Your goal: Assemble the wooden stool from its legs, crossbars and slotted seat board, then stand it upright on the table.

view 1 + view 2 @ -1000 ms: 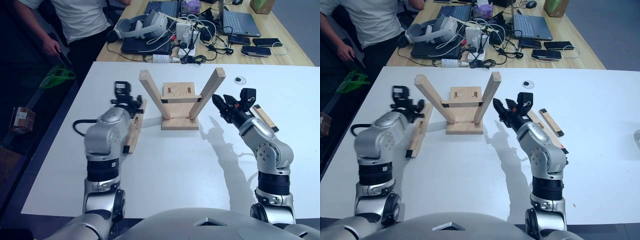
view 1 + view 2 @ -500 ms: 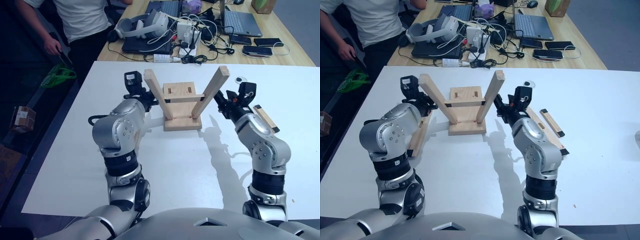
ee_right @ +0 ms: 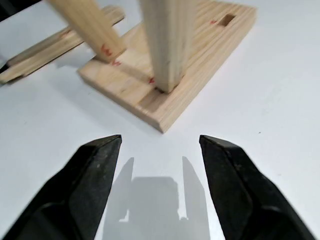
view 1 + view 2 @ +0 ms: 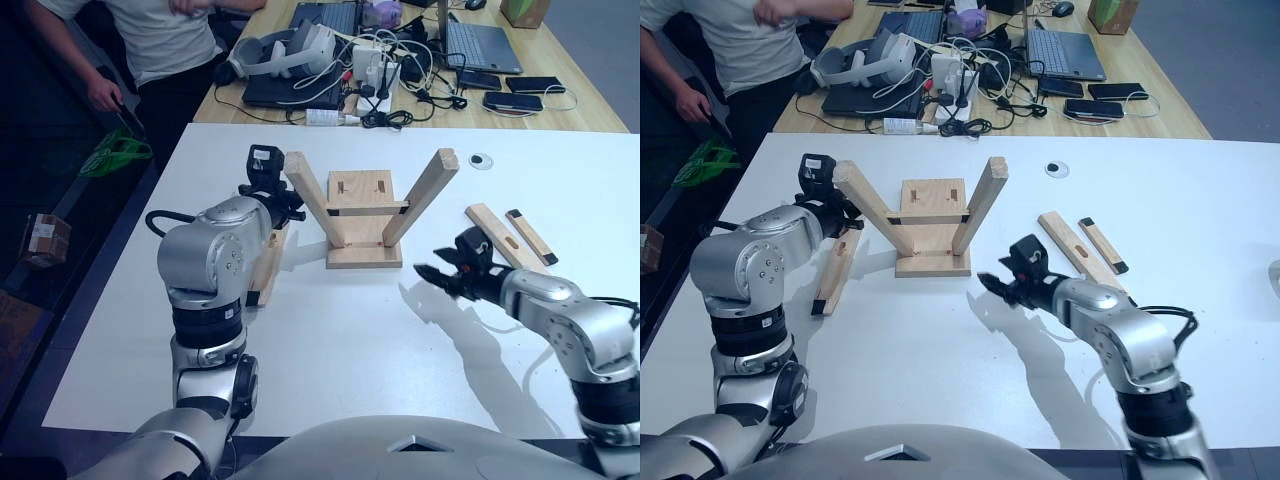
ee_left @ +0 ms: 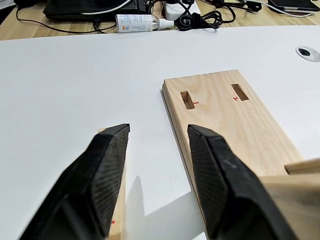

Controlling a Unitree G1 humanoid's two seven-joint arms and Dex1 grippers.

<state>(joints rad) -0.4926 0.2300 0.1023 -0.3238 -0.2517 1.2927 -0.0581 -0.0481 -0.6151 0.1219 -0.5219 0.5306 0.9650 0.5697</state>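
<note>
The seat board (image 4: 362,186) lies flat on the white table (image 4: 330,340), in the middle of the head view. Two legs stand in its near slots and lean away from each other: the left leg (image 4: 312,195) toward the upper left, the right leg (image 4: 420,197) toward the upper right. A crossbar (image 4: 366,210) joins them. The two far slots of the board are open.

The left gripper (image 5: 156,134) is just left of the left leg. Its fingers are moderately apart and hold nothing; between them is bare table, just beside the left edge of the board. A long wooden piece (image 4: 268,262) lies flat below this arm.

The right gripper (image 3: 160,140) is at the lower right of the board, near its front edge but not touching it. Its fingers are about half open and empty.

At the right of the table lie two loose pieces side by side, a longer bar (image 4: 497,232) and a shorter bar (image 4: 530,237).
</note>
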